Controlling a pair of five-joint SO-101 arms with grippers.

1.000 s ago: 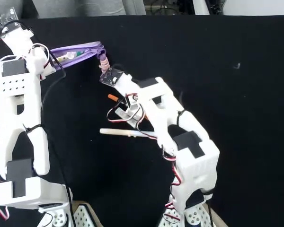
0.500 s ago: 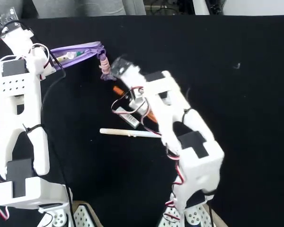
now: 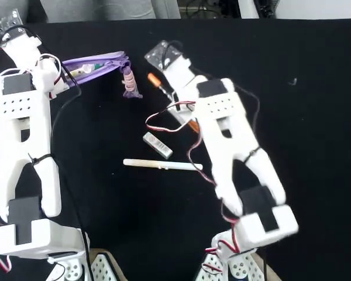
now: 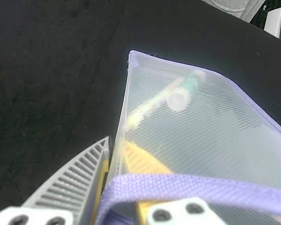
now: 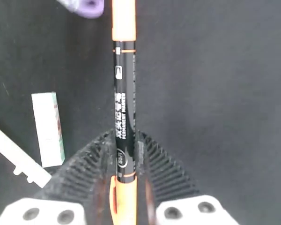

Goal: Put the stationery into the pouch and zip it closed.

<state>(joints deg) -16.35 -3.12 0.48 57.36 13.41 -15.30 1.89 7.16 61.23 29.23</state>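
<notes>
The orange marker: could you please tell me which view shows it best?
The right wrist view: the marker is held lengthwise in the right gripper, black barrel and orange cap plain. In the high view its orange end pokes out past the arm, the rest hidden. The left wrist view faces the pouch.

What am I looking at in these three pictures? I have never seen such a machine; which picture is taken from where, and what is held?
These are two white robot arms at a black table. The high view looks down on both; each other picture comes from a camera on one arm's wrist. The left arm's tool is shut on a purple mesh pouch with some stationery inside. The right arm's tool is shut on an orange-and-black marker. On the table lie a small white block, probably an eraser, and a long white stick.
</notes>
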